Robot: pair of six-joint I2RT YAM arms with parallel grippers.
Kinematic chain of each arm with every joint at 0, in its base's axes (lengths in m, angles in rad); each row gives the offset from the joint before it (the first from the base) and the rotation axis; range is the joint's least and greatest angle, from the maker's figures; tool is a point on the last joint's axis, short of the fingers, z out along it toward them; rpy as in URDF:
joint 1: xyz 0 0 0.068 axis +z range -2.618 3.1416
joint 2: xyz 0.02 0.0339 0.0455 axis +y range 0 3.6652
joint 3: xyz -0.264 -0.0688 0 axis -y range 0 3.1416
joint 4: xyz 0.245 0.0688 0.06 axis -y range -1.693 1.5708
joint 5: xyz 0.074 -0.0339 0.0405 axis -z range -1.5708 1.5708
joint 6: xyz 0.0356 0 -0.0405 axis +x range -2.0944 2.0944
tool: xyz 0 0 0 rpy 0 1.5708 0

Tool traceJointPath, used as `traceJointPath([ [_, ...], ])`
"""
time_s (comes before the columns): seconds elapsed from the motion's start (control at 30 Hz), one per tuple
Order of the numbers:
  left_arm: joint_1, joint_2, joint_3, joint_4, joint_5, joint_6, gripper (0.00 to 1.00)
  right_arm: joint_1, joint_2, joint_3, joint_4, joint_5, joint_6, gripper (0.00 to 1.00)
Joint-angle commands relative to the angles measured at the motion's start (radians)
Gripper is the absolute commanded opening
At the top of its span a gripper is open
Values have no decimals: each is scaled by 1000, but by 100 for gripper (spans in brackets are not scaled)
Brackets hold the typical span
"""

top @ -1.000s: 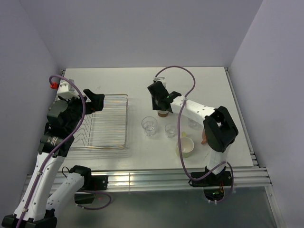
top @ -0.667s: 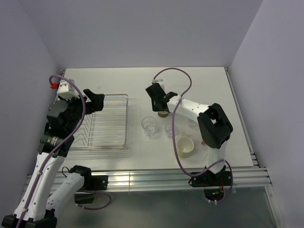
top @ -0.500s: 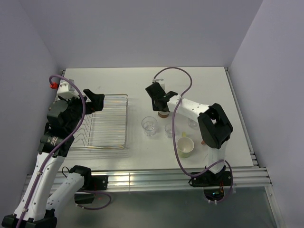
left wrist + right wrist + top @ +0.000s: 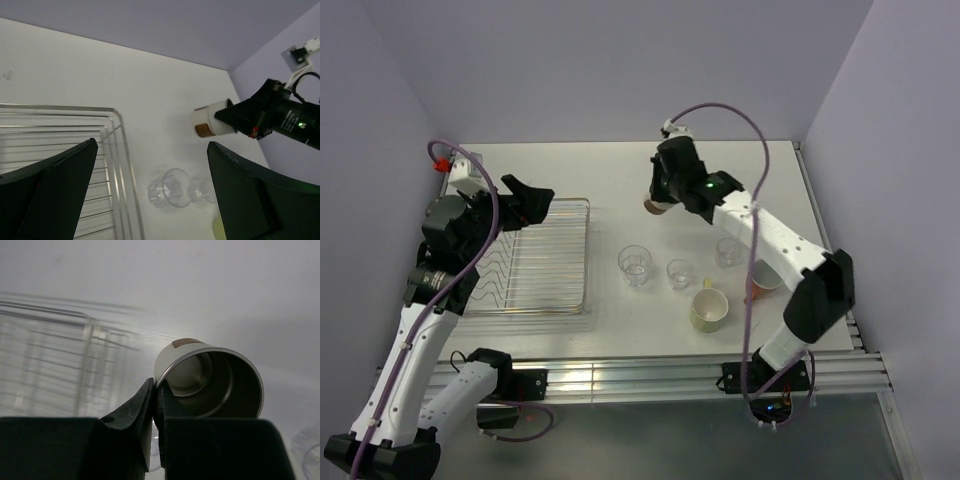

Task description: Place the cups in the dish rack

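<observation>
My right gripper is shut on the rim of the brown-and-cream cup, one finger inside and one outside. The cup hangs on its side above the table, brown base toward the dish rack. From the left wrist the cup shows right of the rack. My left gripper hovers open over the rack's far end with nothing in it. Three clear tumblers, a yellow-green mug and a salmon mug stand on the table.
The empty wire rack lies left of the held cup in the right wrist view. Purple walls close the table on the far, left and right sides. A metal rail runs along the near edge.
The right gripper closed on the brown-and-cream cup's rim, lifted it off the table and tipped it sideways, base toward the dish rack. The left gripper rose slightly and stayed open.
</observation>
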Motion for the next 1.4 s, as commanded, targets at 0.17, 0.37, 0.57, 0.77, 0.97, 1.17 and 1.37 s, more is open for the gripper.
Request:
traceJointPath([
  [0.17,108,165,58,291,496,-273,99,-34,-246,-7,268,-561,145,0],
  [0.37,123,317,13,629,723,-455,99,-57,-257,-77,511,-820,343,0],
  [0.57,122,383,-44,957,820,-653,99,-59,-228,-126,693,-885,469,0],
  [0.77,109,388,-47,965,826,-650,99,-59,-205,-144,778,-902,536,0],
  [0.97,82,400,-42,833,789,-554,99,-59,-180,-136,815,-906,564,0],
  [1.17,48,411,-54,862,782,-564,98,-62,-157,-144,856,-911,596,0],
  [1.37,28,399,-80,899,782,-594,94,-82,-151,-190,950,-912,658,0],
])
